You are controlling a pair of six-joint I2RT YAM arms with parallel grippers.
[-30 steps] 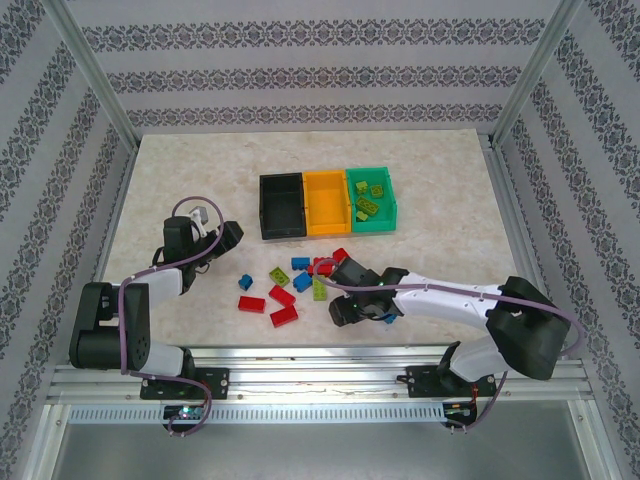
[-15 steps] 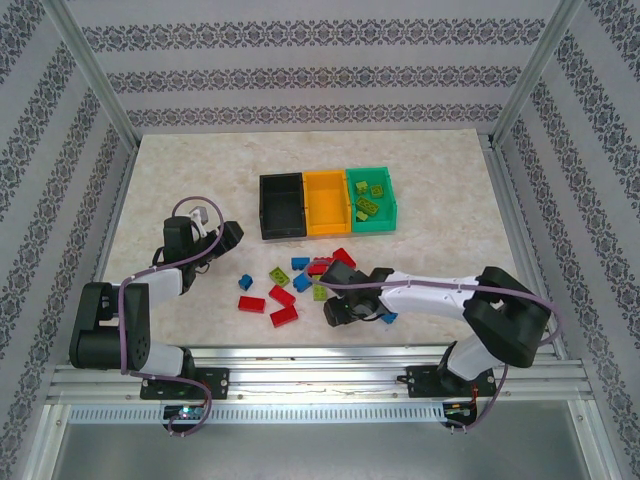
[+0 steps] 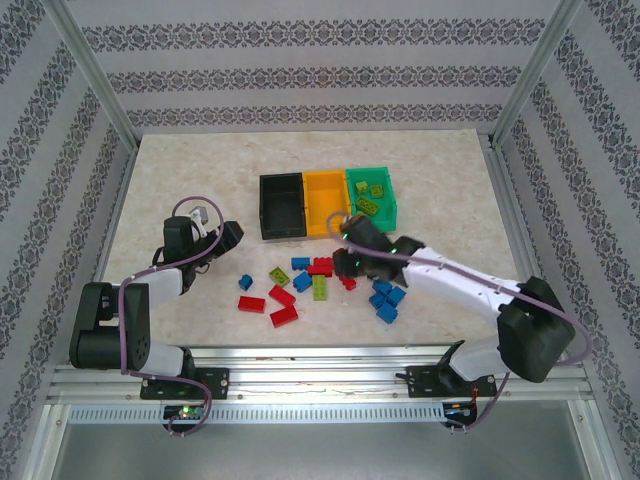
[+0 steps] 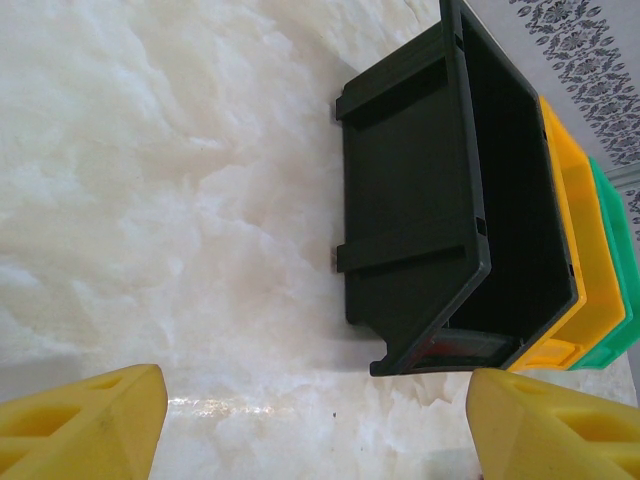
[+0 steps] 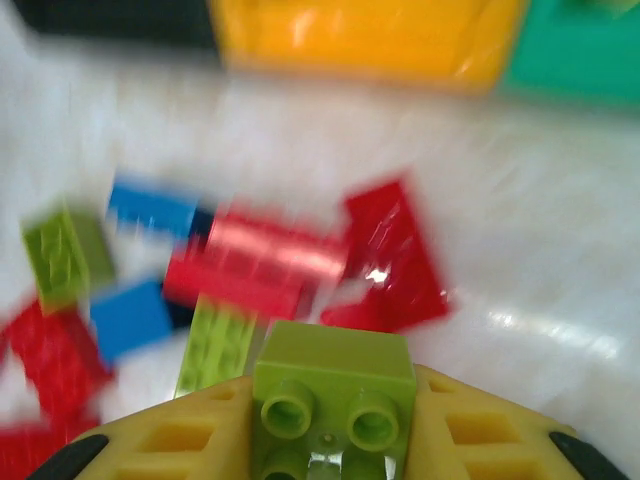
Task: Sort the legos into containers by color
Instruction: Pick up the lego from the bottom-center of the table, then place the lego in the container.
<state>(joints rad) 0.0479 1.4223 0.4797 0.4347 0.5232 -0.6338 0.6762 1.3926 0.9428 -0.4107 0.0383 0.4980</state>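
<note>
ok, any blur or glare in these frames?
Right wrist: motion blur smears the loose bricks and orange bin; the yellow-green brick in the fingers is sharp. Left wrist: crisp, glare on the table near the black bin. Top external: sharp, evenly lit.

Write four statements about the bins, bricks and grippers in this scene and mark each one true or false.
1. The right gripper holds a yellow-green brick. True.
2. The green bin stands between the other two. False: the orange-yellow bin is in the middle, with the black bin on its left and the green one on its right.
3. The left gripper grips a red brick. False: it is open and holds nothing.
4. The green bin holds several yellow-green bricks. True.
</note>
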